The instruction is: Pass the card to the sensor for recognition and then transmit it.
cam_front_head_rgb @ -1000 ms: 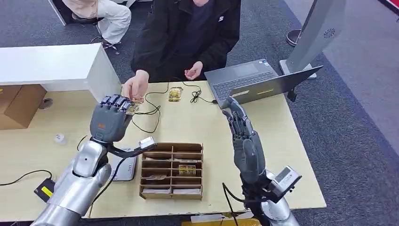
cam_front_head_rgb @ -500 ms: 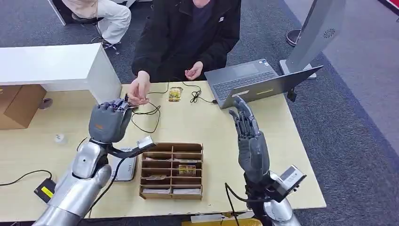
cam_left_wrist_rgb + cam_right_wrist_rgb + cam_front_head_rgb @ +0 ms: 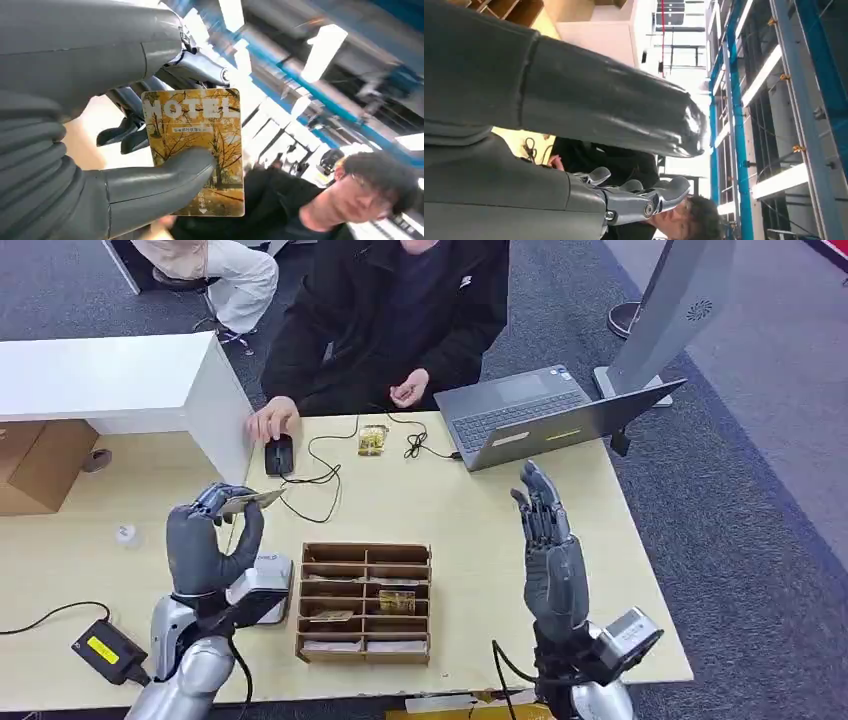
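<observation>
Since a second ago, the left hand point(image 3: 205, 540) has drawn back from the person point(image 3: 390, 315) across the worktop point(image 3: 450, 510) toward the robot, and it now carries a card point(image 3: 250, 501). The person's hand point(image 3: 272, 421), which met the robot's fingers earlier, has pulled away and now rests by a black mouse point(image 3: 279, 454) at the far edge of the worktop.

From the left wrist the hotel card point(image 3: 197, 150) is plainly seen: yellow, printed with autumn trees and the word HOTEL, pinched between the thick grey thumb point(image 3: 150, 187) on its face and darker fingers behind it. In the head view it lies nearly flat atop the raised left hand, above the worktop and just on the robot's left of a cardboard organiser tray point(image 3: 366, 602) with many compartments.

Upright over the worktop's right side, the right hand point(image 3: 548, 550) has its fingers spread and holds nothing; it has shifted slightly nearer the robot than a second ago.

An open laptop point(image 3: 545, 420) stands at the far right of the worktop, and a small yellow item point(image 3: 372, 440) lies beside a tangle of black cable point(image 3: 320, 475) near the person.
</observation>
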Controlling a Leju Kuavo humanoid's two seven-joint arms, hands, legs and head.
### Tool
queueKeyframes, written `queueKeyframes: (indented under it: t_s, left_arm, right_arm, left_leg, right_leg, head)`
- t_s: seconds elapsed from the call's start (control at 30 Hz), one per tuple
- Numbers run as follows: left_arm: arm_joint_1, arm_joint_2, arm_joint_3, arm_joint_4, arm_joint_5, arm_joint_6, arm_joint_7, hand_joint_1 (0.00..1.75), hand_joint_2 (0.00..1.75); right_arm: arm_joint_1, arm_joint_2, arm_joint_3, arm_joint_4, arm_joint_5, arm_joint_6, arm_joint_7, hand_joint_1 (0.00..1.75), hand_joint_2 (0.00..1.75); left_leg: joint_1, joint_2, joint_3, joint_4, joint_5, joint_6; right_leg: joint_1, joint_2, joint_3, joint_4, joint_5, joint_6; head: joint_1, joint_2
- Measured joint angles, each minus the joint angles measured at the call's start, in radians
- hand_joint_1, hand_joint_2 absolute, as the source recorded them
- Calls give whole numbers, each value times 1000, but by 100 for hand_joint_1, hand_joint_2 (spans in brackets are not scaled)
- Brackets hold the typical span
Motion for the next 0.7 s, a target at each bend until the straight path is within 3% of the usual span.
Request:
queueKeyframes:
  t_s: [0.2, 0.27, 0.4, 0.53, 0.7]
  left_arm:
    - [124, -24, 101, -91, 431, -137, -135, 175, 175]
    - [157, -41, 150, -110, 567, -215, -159, 175, 175]
    - [206, -79, 251, -134, 838, -420, -149, 175, 175]
    - [237, -109, 337, -138, 917, -533, -125, 175, 175]
    - [262, -140, 420, -138, 975, -619, -123, 175, 175]
  right_arm:
    - [29, 0, -19, -24, 15, -13, 4, 0, 0]
    - [35, 0, -23, -28, 19, -15, 5, 0, 0]
    - [40, 0, -28, -32, 22, -21, 7, 0, 0]
    - [42, 0, -29, -32, 24, -28, 7, 0, 0]
    - [44, 0, -31, -32, 24, -31, 7, 0, 0]
  left_leg:
    - [0, 0, 0, 0, 0, 0]
    - [0, 0, 0, 0, 0, 0]
    - [0, 0, 0, 0, 0, 0]
    - [0, 0, 0, 0, 0, 0]
    - [0, 0, 0, 0, 0, 0]
  right_leg:
    - [0, 0, 0, 0, 0, 0]
    - [0, 0, 0, 0, 0, 0]
    - [0, 0, 0, 0, 0, 0]
    - [0, 0, 0, 0, 0, 0]
    - [0, 0, 0, 0, 0, 0]
  head:
    - [0, 0]
    - [0, 0]
    - [0, 0]
    - [0, 0]
    - [0, 0]
